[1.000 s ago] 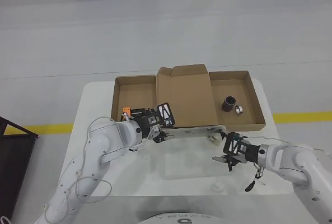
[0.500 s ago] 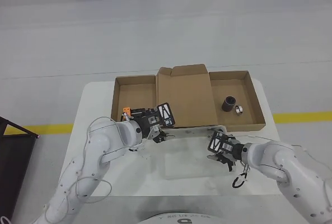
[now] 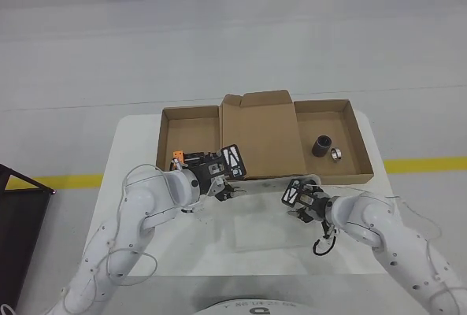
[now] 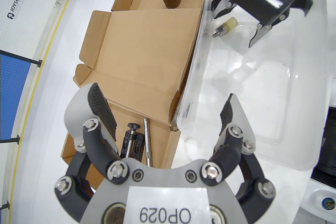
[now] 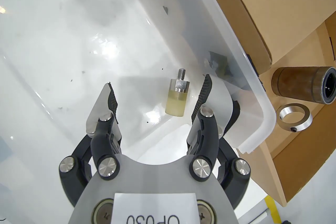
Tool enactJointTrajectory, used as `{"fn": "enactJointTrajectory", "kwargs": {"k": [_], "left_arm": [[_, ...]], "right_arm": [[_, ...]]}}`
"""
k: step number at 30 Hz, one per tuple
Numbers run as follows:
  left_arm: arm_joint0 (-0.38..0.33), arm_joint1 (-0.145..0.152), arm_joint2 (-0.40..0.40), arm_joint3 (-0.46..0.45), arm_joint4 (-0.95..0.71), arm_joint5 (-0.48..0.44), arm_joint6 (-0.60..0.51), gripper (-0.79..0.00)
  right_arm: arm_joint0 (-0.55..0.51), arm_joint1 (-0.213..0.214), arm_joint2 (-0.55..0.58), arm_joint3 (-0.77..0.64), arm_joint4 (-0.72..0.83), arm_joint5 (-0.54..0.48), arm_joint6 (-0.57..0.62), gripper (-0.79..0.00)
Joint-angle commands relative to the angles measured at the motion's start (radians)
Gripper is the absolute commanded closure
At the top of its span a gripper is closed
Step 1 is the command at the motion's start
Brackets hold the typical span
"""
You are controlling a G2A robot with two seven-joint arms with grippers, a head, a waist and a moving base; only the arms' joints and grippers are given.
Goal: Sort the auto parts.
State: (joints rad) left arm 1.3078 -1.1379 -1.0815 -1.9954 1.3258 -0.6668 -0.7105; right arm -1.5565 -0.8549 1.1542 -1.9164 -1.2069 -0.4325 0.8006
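Inside the clear bin (image 5: pixel 65 25), right gripper (image 5: pixel 157 80) jaws gape over the stud (image 5: pixel 177 99); left gripper (image 4: pixel 161 91) released

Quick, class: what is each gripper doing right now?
Left gripper: open, holding nothing.
Right gripper: open, empty, over the stud in the clear tray.

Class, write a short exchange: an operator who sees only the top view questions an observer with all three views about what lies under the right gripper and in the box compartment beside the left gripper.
Operator: What lies below the right gripper?
Observer: A small cream stud with a threaded metal end lies in the clear tray, between the open jaws, not gripped.
Operator: And the cardboard box compartment beside the left gripper?
Observer: It holds a thin metal rod and a black clamp-like part, side by side.
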Motion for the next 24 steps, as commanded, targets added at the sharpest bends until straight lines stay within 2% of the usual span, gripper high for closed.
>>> {"fn": "enactJointTrajectory", "kwargs": {"k": [1, 7, 11, 14, 23, 24], "left_arm": [[0.0, 0.0, 0.0, 0.0, 0.0, 0.0, 0.0, -0.785], [0.0, 0.0, 0.0, 0.0, 0.0, 0.0, 0.0, -0.785], [0.0, 0.0, 0.0, 0.0, 0.0, 0.0, 0.0, -0.785], [0.0, 0.0, 0.0, 0.0, 0.0, 0.0, 0.0, -0.785], [0.0, 0.0, 0.0, 0.0, 0.0, 0.0, 0.0, -0.785], [0.0, 0.0, 0.0, 0.0, 0.0, 0.0, 0.0, -0.785]], "right_arm": [[0.009, -0.003, -0.009, 0.01, -0.005, 0.013, 0.009, -0.628], [0.033, -0.011, -0.033, 0.034, -0.003, 0.018, 0.042, -0.6], [0.048, -0.015, -0.047, 0.045, -0.001, 0.018, 0.068, -0.505], [0.06, -0.019, -0.058, 0.054, 0.009, 0.012, 0.089, -0.397], [0.092, -0.027, -0.075, 0.072, 0.039, 0.003, 0.125, -0.354], [0.096, -0.028, -0.075, 0.075, 0.044, 0.004, 0.128, -0.329]]}}
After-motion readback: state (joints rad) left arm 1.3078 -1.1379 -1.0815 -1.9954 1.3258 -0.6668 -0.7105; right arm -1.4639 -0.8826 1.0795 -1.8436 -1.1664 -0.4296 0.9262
